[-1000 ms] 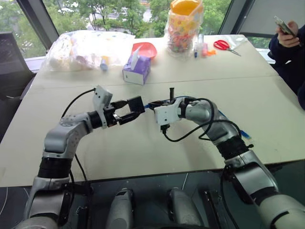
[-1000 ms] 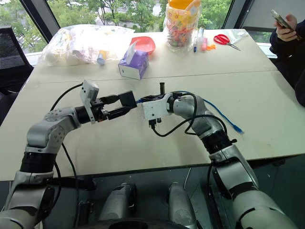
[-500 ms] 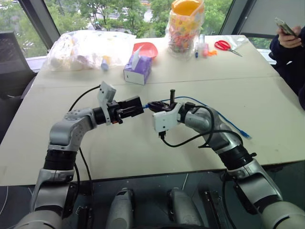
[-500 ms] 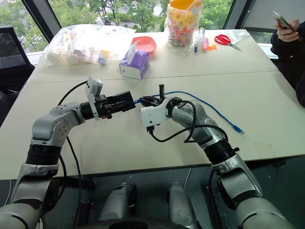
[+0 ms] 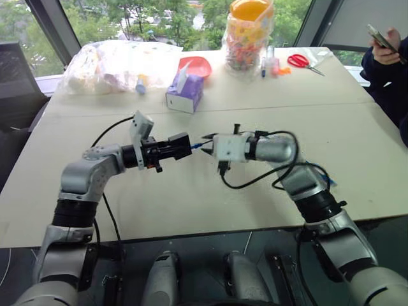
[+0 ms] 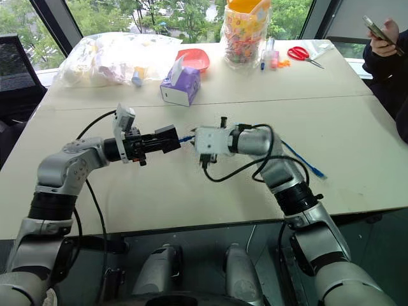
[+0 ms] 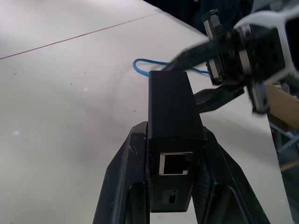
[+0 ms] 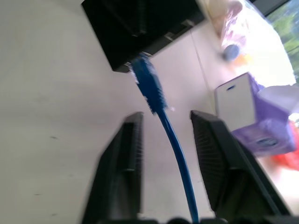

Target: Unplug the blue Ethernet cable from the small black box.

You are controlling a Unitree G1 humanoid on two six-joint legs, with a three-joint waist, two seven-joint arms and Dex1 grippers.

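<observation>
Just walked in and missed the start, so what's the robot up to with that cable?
It has just plugged the blue Ethernet cable into the small black box. The left gripper is shut on the box, holding it above the table. The right gripper faces it with its fingers apart, the cable running between them untouched. The plug end sits in the box.

The small black box (image 7: 172,126), matte and oblong, hangs above the table, left of centre. The blue Ethernet cable (image 8: 161,112) enters its right end, trailing rightward.
</observation>
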